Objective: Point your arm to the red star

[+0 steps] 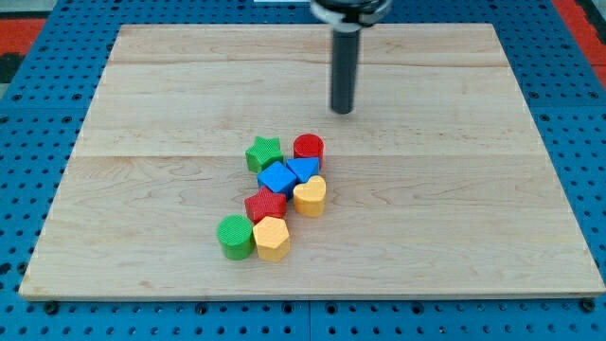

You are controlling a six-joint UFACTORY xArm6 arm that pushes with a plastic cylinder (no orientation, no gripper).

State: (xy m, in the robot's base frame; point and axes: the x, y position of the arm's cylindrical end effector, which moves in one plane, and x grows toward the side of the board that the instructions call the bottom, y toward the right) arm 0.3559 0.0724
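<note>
Nearest on the wooden bench point(142, 237) stand a green cylinder point(235, 236) and a yellow hexagon point(272, 238), touching each other. Just behind them is the red star point(265, 205), packed between the hexagon, a yellow heart point(310, 196) on its right and a blue cube point(276, 178); further back are a blue triangle point(303, 169), a green star point(264, 152) and a red cylinder point(309, 148). My tip point(342, 111) is farthest, behind and right of the red cylinder, well apart from the red star, and there is no gripper, only the rod.

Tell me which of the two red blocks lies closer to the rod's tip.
The red cylinder, at the cluster's upper end, just below and to the view's left of my tip. The red star sits lower, mid-cluster, with the blue blocks between.
</note>
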